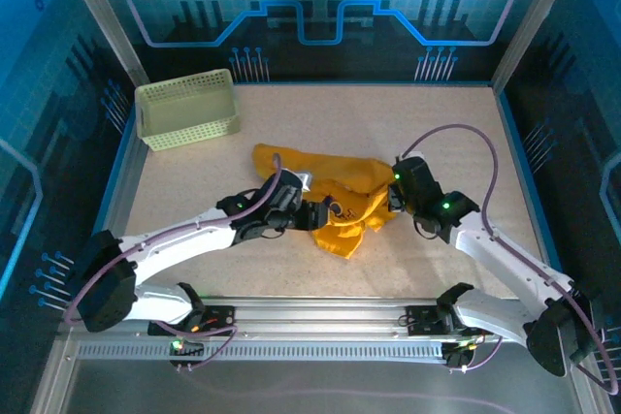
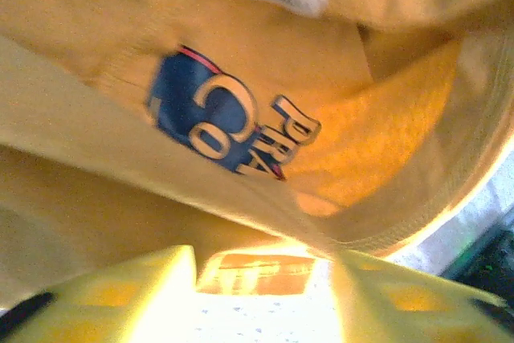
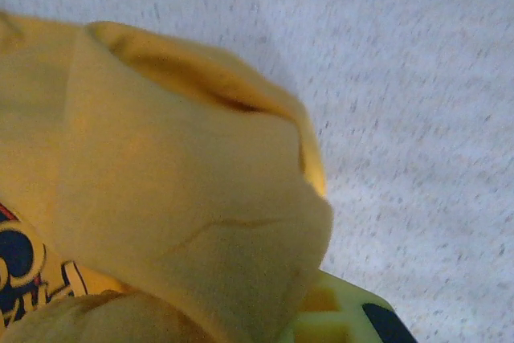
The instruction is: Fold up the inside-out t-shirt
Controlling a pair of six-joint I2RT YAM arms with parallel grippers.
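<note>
My left fingers point(image 2: 136, 295) stand well apart with nothing between them, only shirt cloth and bare table point(image 2: 265, 323) below. The t-shirt point(image 1: 340, 181) hangs crumpled just beyond and above their tips, a blue print point(image 2: 217, 122) facing them. My right fingers point(image 3: 341, 319) are closed with cloth bunched over them, and I judge they pinch the shirt's edge. The shirt lies heaped between the left gripper point(image 1: 312, 212) and the right gripper point(image 1: 393, 199). To do this well, I would ease the left onto a single hem layer beside the print. Then I would close it and draw both grippers apart, low, so the cloth spreads flat.
</note>
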